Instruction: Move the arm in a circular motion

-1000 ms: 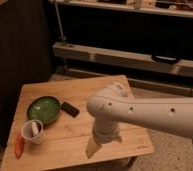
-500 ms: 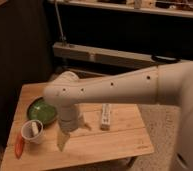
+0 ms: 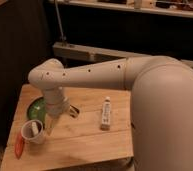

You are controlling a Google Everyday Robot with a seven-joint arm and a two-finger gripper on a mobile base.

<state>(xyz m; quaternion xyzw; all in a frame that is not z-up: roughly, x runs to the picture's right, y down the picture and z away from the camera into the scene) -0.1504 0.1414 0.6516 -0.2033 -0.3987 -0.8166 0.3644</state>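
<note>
My cream-white arm (image 3: 115, 75) of thick rounded segments with small dark holes reaches from the right across the wooden table (image 3: 85, 142) to its left side. It bends down at an elbow (image 3: 47, 77) above the table's left part. The small pale gripper (image 3: 51, 125) hangs well above the wood, just right of a white cup (image 3: 32, 131) and in front of a green plate (image 3: 37, 107). It holds nothing that I can see.
A white tube-like object (image 3: 106, 113) lies on the table's right part. A dark object (image 3: 74, 111) lies beside the wrist. A red-orange object (image 3: 19, 146) lies at the front left edge. Dark shelving (image 3: 120, 30) stands behind the table.
The arm has swung left and toward the camera; its big segment now fills the right side. The gripper has moved from the table's front middle to beside the cup.
</note>
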